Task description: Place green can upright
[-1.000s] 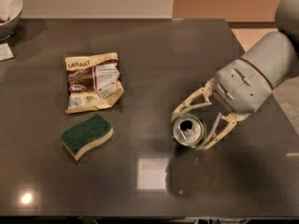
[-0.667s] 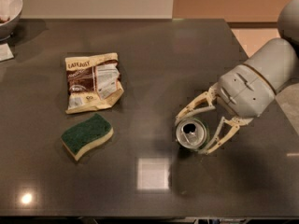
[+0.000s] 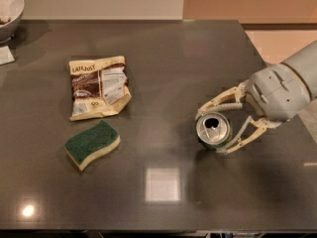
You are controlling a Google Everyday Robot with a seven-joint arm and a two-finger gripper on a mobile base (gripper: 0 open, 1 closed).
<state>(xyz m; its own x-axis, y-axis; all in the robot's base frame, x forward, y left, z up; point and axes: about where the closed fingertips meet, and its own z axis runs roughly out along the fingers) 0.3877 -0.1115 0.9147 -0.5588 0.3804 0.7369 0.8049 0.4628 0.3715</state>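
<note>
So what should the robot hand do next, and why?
Probably set the can upright on the table, open, then pull straight back to the right, away from the green can. The can is still held tilted above the table, lid facing up, and the gripper is closed around it with a finger on each side.

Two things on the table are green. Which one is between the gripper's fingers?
The green can, held tilted at the right, sits between the gripper's closed fingers. The green-topped sponge lies far left, below the snack packet.

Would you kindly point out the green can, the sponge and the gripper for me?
green can (image 3: pixel 214 128): camera view, on its silver lid, seen from above.
sponge (image 3: pixel 92 144): camera view, on its green top face.
gripper (image 3: pixel 210 131): camera view, midway between its fingertips, at the can over the table's right side.
</note>
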